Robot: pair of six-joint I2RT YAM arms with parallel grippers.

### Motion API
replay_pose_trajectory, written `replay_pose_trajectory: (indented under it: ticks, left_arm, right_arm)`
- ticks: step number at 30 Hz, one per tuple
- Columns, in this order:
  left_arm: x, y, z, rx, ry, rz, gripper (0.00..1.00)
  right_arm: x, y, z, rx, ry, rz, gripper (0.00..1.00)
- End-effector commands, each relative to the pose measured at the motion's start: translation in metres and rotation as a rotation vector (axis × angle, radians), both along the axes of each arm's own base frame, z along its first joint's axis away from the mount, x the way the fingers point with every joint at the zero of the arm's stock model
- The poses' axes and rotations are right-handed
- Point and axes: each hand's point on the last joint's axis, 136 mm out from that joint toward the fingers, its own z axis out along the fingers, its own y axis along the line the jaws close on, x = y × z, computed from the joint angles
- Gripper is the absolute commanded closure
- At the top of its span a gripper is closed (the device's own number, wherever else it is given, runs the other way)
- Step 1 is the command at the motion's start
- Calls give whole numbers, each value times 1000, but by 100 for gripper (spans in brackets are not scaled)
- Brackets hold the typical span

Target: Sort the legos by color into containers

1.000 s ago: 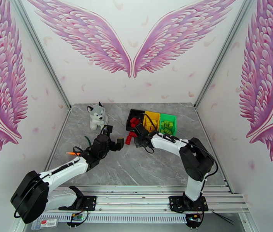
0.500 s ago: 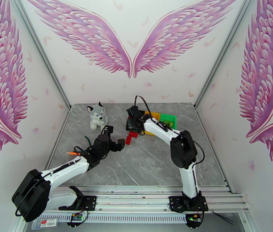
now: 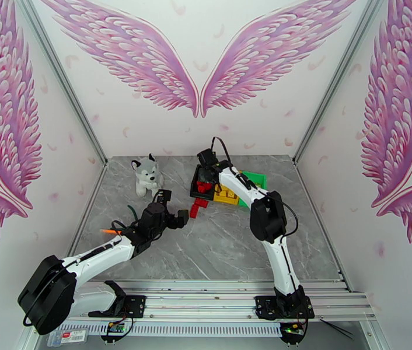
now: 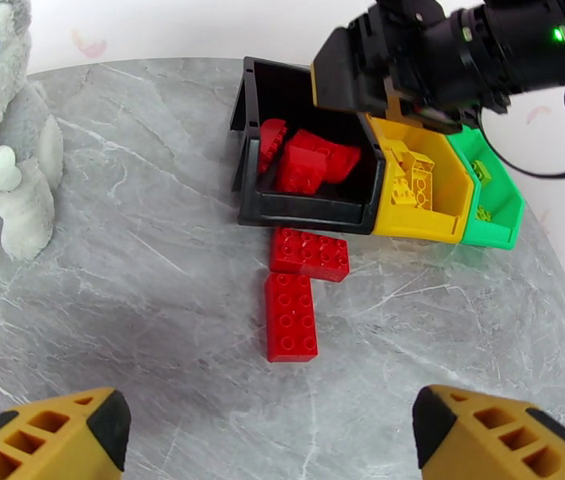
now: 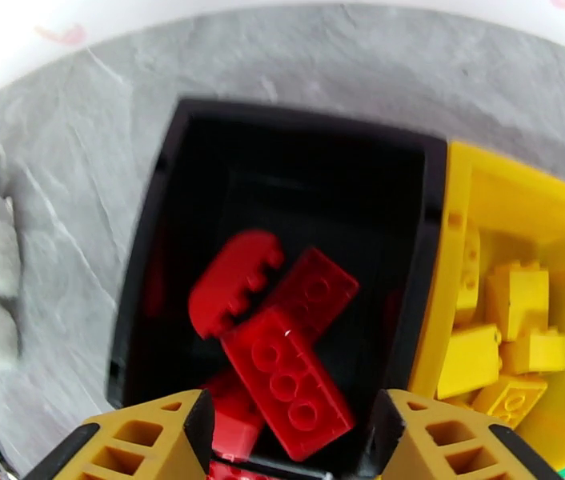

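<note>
L gripper [image 4: 270,416] is held wide open and empty, low over the table [image 4: 122,330]. The nearer red brick [image 4: 290,316] is seen straight ahead of it, long axis pointed away twd the black bin [image 4: 306,214], so its short width is presented to the fingers. A second red brick [image 4: 309,254] is laid crosswise just beyond, near the bin's front wall. R gripper [image 5: 290,430] is held above the black bin, jaws apart, nothing clamped; a pile of red bricks [image 5: 274,338] is seen inside. L arm is judged nearer. Tabletop is flat grey marble-look; a plush dog [image 4: 2,154] is sat well off left.
</note>
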Motion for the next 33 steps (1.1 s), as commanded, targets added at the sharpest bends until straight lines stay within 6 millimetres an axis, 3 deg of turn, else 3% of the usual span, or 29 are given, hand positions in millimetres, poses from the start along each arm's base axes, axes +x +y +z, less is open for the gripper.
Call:
replay_pose_trajectory:
  ticks: [1,10,20,22,26,30,33]
  left_arm:
    - [8,2,9,1,-11,25,1]
    - [11,6,7,24,-10,45,1]
    - [14,-7,-7,91,34,-10,5]
    - [16,-13,-14,123,55,-25,7]
    - [23,-33,-31,214,107,-54,10]
    - [27,-56,-53,359,144,-85,13]
    - [30,-60,-71,423,179,-76,13]
  right_arm:
    - [-18,2,36,40,-49,39,36]
    - [-86,9,22,110,2,135,36]
    - [-155,-29,10,181,-29,113,30]
    - [-163,-38,16,184,-56,110,26]
    - [-169,-36,36,245,-105,123,19]
    - [-171,-35,33,254,-89,123,17]
    - [-170,-37,28,255,-81,113,15]
